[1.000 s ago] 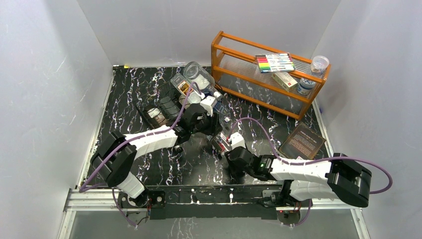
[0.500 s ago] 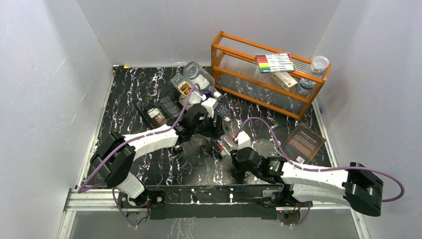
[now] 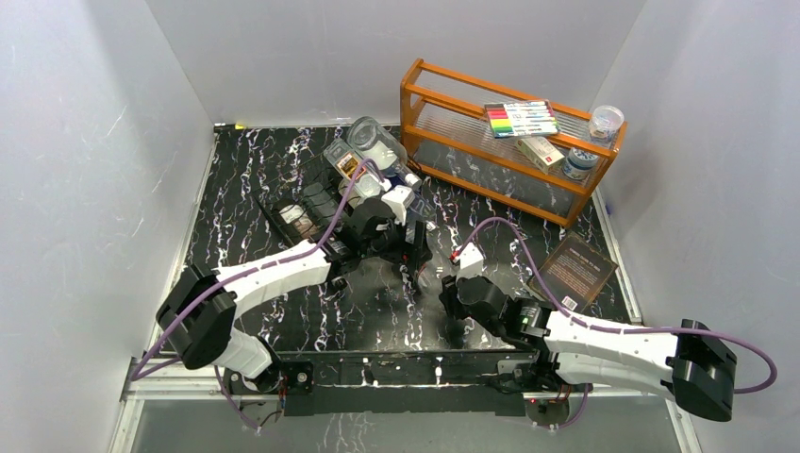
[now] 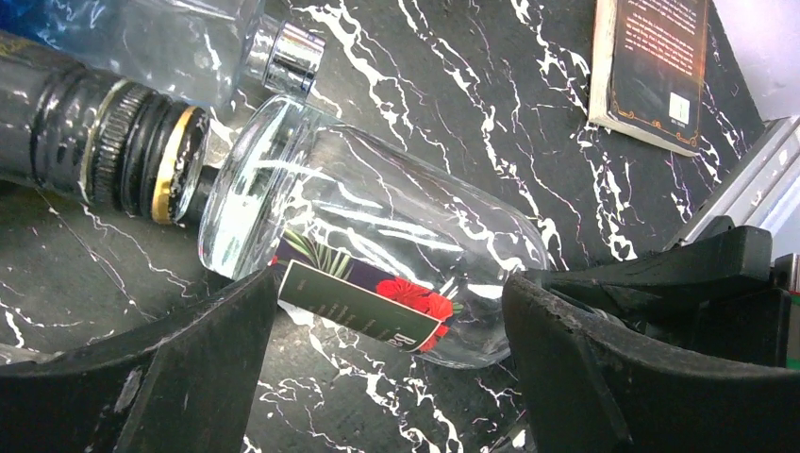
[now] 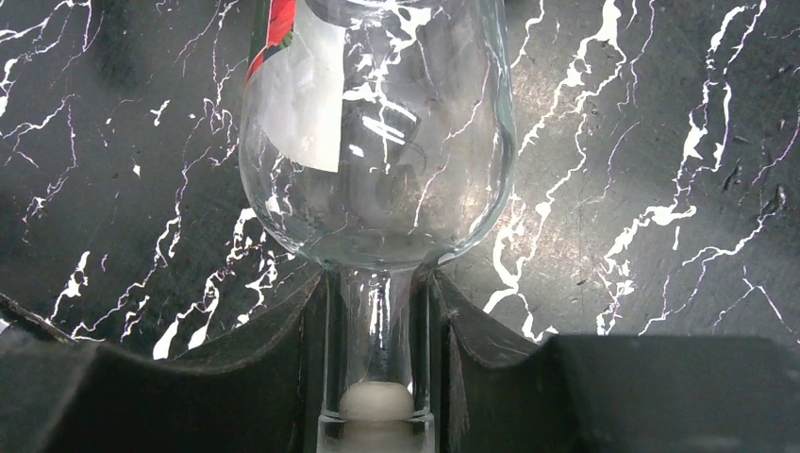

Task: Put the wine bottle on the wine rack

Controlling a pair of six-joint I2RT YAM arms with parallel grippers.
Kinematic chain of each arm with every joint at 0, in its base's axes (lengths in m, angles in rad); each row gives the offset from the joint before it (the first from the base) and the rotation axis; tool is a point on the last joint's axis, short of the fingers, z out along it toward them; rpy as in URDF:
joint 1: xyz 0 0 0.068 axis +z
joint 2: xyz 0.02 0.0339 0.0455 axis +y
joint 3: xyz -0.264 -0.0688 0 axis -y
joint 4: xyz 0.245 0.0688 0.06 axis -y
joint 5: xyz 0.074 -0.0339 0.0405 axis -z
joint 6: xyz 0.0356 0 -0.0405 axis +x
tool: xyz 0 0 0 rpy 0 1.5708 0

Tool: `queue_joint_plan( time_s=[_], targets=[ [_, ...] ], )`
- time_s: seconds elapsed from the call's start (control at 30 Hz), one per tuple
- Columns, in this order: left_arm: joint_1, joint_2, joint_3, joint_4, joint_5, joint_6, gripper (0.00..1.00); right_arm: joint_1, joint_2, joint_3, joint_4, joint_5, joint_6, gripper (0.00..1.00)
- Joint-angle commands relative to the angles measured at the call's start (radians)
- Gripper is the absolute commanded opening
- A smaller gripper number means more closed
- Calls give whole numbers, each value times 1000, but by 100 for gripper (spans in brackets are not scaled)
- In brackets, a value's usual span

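Compared with a second ago, the left claw (image 4: 391, 288) has let go. Its two black fingers now stand wide apart on either side of the bottle (image 4: 377, 226), where earlier they were closed on it. The right claw (image 5: 377, 288) has closed on the bottle's thin neck, one finger pressed to each side just above a pale stopper. The right arm has also raised its claw a little, and the left arm's elbow has swung down and to the left.

The bottle is clear glass and is held on its side above the table (image 3: 245, 179), which is black with white marble veins. It is above the table in front of the rack (image 3: 283, 200), not in a cradle. Its flat base lies just beside the capped end of a dark bottle (image 4: 123, 142) with a gold band at its neck. Another clear bottle with a silver cap (image 4: 283, 57) lies behind that one.

The bottle's label is dark, with red flowers and green leaves. It carries white lettering, but we cannot read it. From the right wrist view we see the plain white back of the label through the glass.

A dark book (image 3: 574, 267) lies flat to the right, and its cover text is too small to read. At the back stands an orange shelf (image 3: 408, 104) holding a pack of coloured markers (image 3: 521, 118), whose print is also unreadable.
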Motion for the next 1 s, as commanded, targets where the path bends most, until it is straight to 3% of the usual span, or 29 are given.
queue_joint_plan(
  time_s=[0.0, 0.37, 0.6, 0.73, 0.9, 0.97],
  targets=[
    [-1, -36, 23, -33, -4, -22, 88, -19, -1, 35, 97, 62, 47, 0],
    [-1, -47, 17, -76, -112, -62, 90, 6, 82, 49, -87, -357, 112, 0],
    [0, -116, 41, -211, -274, -72, 90, 38, 192, 113, -115, -306, 113, 0],
    [10, -165, 34, -255, -307, -73, 96, 40, 221, 116, -108, -288, 144, 0],
    [41, -203, 11, -281, -323, -80, 98, 40, 254, 161, -102, -210, 141, 41],
    [52, -216, 7, -288, -311, -76, 98, 40, 275, 174, -104, -193, 148, 50]
  ],
)
